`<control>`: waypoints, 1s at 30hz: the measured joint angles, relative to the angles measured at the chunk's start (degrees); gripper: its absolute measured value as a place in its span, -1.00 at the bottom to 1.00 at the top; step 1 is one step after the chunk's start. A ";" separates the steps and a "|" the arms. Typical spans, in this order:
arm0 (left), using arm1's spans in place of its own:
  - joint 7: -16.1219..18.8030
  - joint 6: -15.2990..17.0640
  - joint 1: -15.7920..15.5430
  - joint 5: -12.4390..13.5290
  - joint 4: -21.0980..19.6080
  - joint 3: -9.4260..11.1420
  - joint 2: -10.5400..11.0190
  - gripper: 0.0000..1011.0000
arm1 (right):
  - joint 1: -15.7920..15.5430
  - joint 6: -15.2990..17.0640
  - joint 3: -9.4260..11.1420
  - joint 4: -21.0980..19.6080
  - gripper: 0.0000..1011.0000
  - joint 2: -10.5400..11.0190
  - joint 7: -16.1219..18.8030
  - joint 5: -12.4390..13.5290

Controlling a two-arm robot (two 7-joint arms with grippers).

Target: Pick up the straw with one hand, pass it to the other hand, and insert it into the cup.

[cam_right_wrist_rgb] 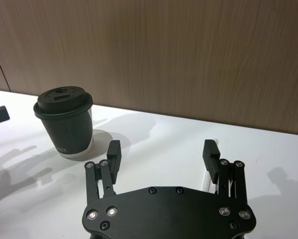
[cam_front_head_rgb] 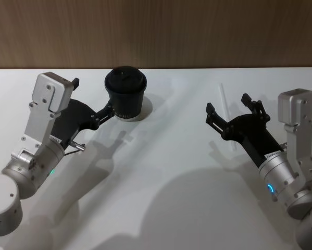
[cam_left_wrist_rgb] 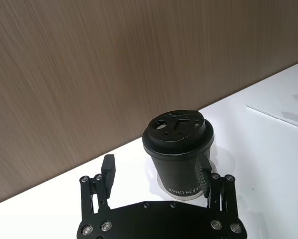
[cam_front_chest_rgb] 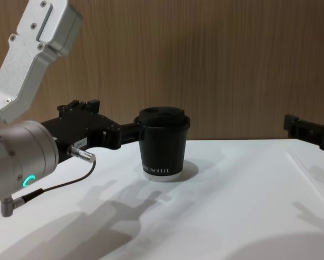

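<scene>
While both gape, left gripper (cam_front_head_rgb: pixel 91 97) sits just beside a lidded black paper cup (cam_front_head_rgb: pixel 125 96).
Rightward, right gripper (cam_front_head_rgb: pixel 227 103) overhangs thin white straw (cam_front_head_rgb: pixel 224 99).

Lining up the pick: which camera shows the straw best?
Head view: the straw lies flat on the table, most of its length visible, its near part under the open right hand. Left wrist shows a thin distant line; chest a faint edge-on streak; right wrist mostly hides it behind the hand.
</scene>
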 joint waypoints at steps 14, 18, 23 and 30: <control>0.00 0.00 0.00 0.00 0.00 0.00 0.00 0.98 | 0.00 0.00 0.00 0.00 0.98 0.00 0.00 0.00; 0.00 0.00 0.00 0.00 0.00 0.00 0.00 0.98 | 0.00 0.00 0.00 0.00 0.98 0.00 0.00 0.00; 0.00 0.00 0.00 0.00 0.00 0.00 0.00 0.98 | 0.00 0.00 0.00 0.00 0.98 0.00 0.00 0.00; 0.00 0.00 0.00 0.00 0.00 0.00 0.00 0.98 | 0.00 0.00 0.00 0.00 0.98 0.00 0.00 0.00</control>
